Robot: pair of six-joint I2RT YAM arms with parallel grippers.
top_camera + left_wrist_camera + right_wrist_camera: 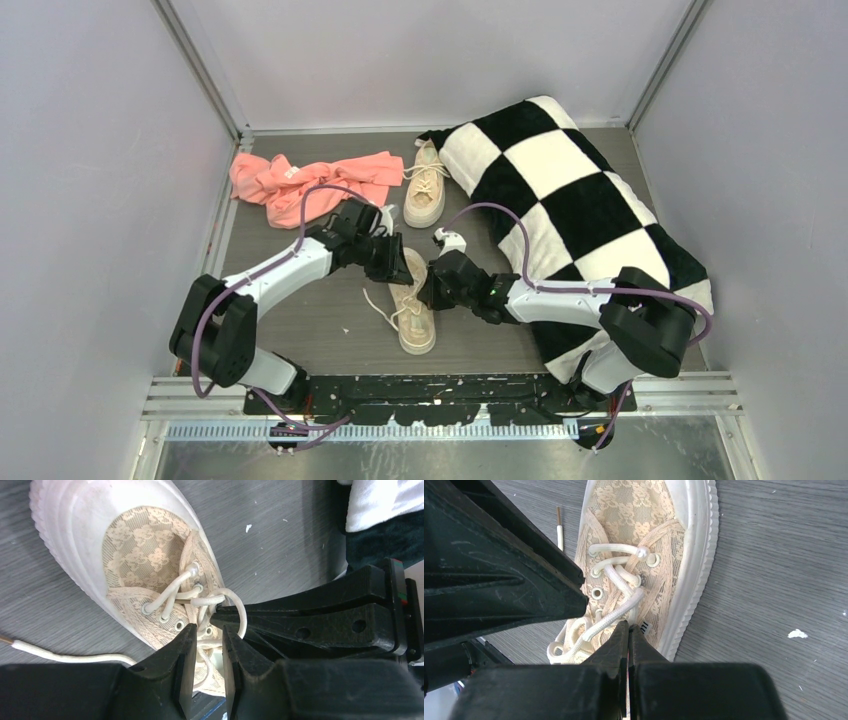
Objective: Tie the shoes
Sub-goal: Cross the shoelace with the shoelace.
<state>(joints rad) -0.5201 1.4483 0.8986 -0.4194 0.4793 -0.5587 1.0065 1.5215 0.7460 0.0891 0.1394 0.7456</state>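
Top external: one beige lace-canvas sneaker with thick pale sole (416, 328) lies mid-way along the grey wood-grain tabletop (300, 330), toward its near edge; its mate (425, 190) is by the far edge. Left tool (207, 630): jaws narrowly apart, astride the cream laces (170, 591). Right tool (626, 626): jaws closed, tips against a lace loop; grip unclear.

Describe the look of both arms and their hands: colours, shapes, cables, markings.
The left arm and right arm have white shells between black joints, and a purple cable loops along each. The left hand and right hand are black with tapering wedge fingers; the right one shows round holes and a red-green mark.
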